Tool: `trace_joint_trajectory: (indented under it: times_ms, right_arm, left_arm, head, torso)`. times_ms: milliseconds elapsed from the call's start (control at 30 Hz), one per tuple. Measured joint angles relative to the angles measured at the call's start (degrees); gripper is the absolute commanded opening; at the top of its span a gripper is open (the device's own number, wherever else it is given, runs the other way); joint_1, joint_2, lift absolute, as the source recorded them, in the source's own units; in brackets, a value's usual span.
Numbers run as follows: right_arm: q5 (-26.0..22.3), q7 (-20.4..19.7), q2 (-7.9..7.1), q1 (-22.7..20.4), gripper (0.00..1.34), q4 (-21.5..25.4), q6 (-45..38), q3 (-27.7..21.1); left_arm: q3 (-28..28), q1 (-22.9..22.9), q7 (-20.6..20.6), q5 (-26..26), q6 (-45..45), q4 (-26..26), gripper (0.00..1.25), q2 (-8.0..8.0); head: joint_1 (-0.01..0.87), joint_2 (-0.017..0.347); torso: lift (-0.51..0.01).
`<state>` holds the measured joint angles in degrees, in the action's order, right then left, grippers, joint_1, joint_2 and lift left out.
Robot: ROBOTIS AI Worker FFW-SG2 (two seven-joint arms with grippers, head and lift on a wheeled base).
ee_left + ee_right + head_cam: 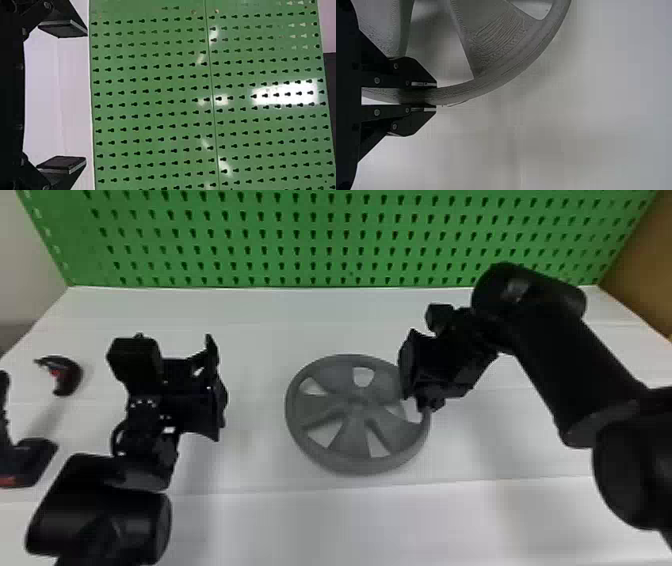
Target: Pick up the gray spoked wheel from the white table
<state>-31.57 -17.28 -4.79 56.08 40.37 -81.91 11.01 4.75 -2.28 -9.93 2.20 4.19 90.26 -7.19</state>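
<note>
The gray spoked wheel (pixel 356 405) is near the middle of the white table (pixel 260 340); whether it touches the tabletop I cannot tell. At its right side my right gripper (pixel 425 405) is shut on the rim. In the right wrist view the rim of the wheel (pixel 494 79) runs between the two fingers of my right gripper (pixel 433 96), one on each side of it. My left gripper (pixel 215 385) stands apart, left of the wheel. In the left wrist view my left gripper (pixel 85 97) is open, its fingers wide apart with nothing between them.
A green pegboard (pixel 330 240) rises along the table's back edge. At the far left lie a small black curved object (pixel 67 375) with a red mark and a larger black tool (pixel 30 460), both left of my left arm.
</note>
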Motion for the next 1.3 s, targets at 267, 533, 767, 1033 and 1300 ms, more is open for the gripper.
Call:
trace_joint_trajectory:
  times_ms: [267, 533, 767, 1033, 1300]
  right_arm:
    - [1.6, 0.0, -1.82, -1.3, 0.25, 6.4, -0.8, -2.7]
    - [4.0, 0.0, -2.26, -5.4, 0.25, 18.9, 0.4, -9.5]
    - [1.7, 0.2, -3.19, -10.1, 0.25, 28.2, 6.3, -11.8]
    - [1.8, 8.8, -3.83, -16.2, 0.25, 34.0, 17.0, -11.9]
    - [7.0, 17.3, -3.0, -24.4, 0.25, 35.5, 38.7, -11.5]
  left_arm:
    - [-0.1, 0.1, 0.0, 0.1, 0.0, 0.0, 1.1, -0.09]
    - [-0.3, 0.3, 0.0, 0.3, 0.0, 0.1, 1.1, -0.2]
    - [-0.8, 0.8, 0.0, 0.4, 0.0, 0.6, 1.1, -0.28]
    - [-1.1, 1.0, 0.0, 0.4, 0.0, 0.9, 1.1, -0.28]
    - [-1.3, 1.2, 0.0, 0.5, 0.0, 1.1, 1.1, -0.28]
  head:
    - [0.765, 0.002]
    - [0.765, 0.002]
    - [0.765, 0.002]
    - [0.765, 0.002]
    - [0.765, 0.002]
  torso:
    - [-0.096]
    - [-0.096]
    - [-0.096]
    - [-0.096]
    - [-0.096]
